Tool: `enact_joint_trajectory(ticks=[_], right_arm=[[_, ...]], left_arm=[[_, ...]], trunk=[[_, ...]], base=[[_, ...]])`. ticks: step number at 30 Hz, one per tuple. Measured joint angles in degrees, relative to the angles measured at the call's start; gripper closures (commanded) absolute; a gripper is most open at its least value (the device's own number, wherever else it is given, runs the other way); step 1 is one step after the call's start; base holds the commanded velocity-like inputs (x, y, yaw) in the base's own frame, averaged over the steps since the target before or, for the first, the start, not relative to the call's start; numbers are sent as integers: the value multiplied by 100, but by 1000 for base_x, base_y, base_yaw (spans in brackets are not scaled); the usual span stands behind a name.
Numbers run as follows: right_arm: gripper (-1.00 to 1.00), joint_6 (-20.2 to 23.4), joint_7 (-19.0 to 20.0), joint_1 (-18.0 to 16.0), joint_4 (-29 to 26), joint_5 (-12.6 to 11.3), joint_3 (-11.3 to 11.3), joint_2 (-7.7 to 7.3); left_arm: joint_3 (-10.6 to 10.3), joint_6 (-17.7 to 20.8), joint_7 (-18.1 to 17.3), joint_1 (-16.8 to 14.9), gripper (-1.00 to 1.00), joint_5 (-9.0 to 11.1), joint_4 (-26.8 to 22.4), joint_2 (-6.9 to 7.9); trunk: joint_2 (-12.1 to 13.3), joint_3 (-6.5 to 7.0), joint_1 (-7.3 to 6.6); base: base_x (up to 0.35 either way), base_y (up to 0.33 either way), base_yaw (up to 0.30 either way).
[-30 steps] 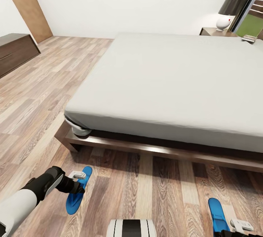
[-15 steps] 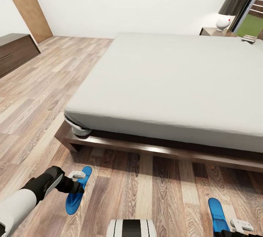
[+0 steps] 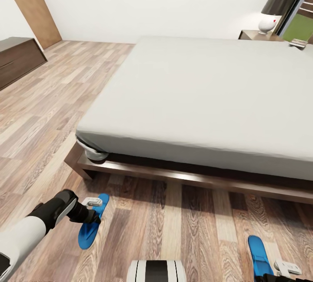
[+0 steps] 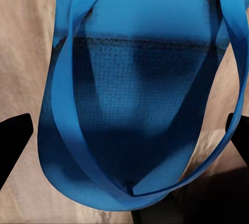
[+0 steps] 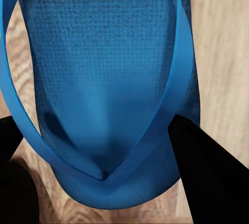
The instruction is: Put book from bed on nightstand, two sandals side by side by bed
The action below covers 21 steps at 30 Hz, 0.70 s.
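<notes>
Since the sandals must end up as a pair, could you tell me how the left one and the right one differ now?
The left sandal is held up near the bed's corner, slanted; the right sandal is held by the right gripper, toward the picture's right, nearly straight and partly cut off by the picture's edge. They are apart, not side by side. Both are bright blue, each with a gripper at it.

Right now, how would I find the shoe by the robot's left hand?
Start at the big grey bed and go to its wooden corner on the left. Above the plank floor just in front is a bright blue sandal, held in the left gripper. The other sandal is held in the right gripper, off to the right.
</notes>
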Motion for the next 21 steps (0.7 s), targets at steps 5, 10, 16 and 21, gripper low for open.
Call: enact_joint_trajectory(ticks=[5, 10, 16, 21], right_arm=[[100, -2, 0, -3, 0, 0, 0, 1], [100, -3, 0, -3, 0, -4, 0, 1], [100, -3, 0, -3, 0, -1, 0, -1], [100, -3, 0, -2, 0, -1, 0, 1]], left_arm=[[-2, -7, 0, -4, 100, 0, 2, 6], [-3, -7, 1, -4, 100, 4, 2, 7], [-4, -8, 8, -7, 100, 0, 2, 7], [-1, -8, 7, -8, 100, 1, 2, 7]], trunk=[[-7, -111, 13], [-11, -178, 20], [-15, -244, 28], [-22, -355, 41]], base=[[0, 0, 0], [0, 0, 0], [0, 0, 0], [0, 0, 0]])
